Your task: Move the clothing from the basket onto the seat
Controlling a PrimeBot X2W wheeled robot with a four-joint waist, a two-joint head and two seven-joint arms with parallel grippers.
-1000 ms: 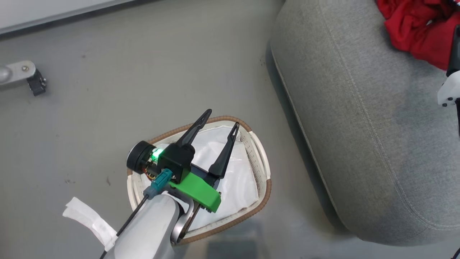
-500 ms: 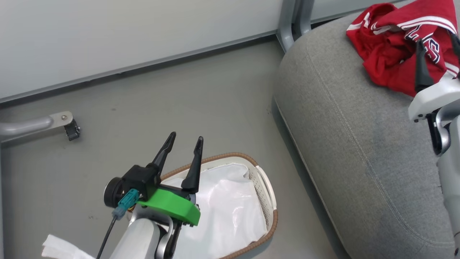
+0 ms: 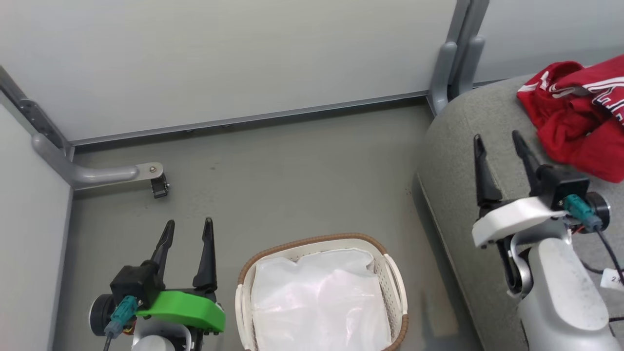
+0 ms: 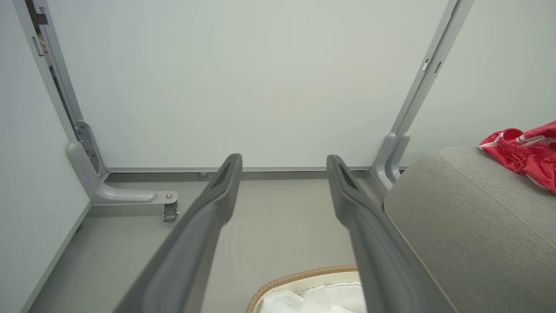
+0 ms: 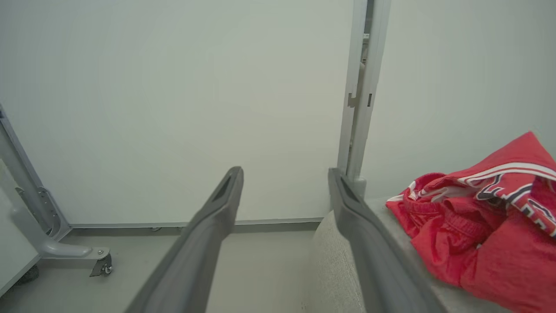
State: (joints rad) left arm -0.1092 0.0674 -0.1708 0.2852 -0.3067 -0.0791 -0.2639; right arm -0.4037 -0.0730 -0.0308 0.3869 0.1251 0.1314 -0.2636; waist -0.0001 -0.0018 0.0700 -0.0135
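Observation:
The red clothing (image 3: 580,119) with white stripes lies bunched on the grey seat (image 3: 453,161) at the far right, also seen as clothing (image 5: 478,226) and clothing (image 4: 523,152). The cream basket (image 3: 395,278) with a brown rim stands on the floor and holds just a white glossy liner (image 3: 317,302). My left gripper (image 3: 187,231) hangs open and empty left of the basket. My right gripper (image 3: 497,144) stands open and empty over the seat, left of the clothing and apart from it.
Pale partition walls close the back and left. A grey bracket foot with a caster (image 3: 158,183) sits on the floor at the left, and a grey post (image 3: 451,63) rises behind the seat. The floor (image 3: 292,180) is grey.
The head camera has tilted up, shifting the whole picture. My left gripper has come away from over the basket to its left. My right gripper has drawn back from the clothing.

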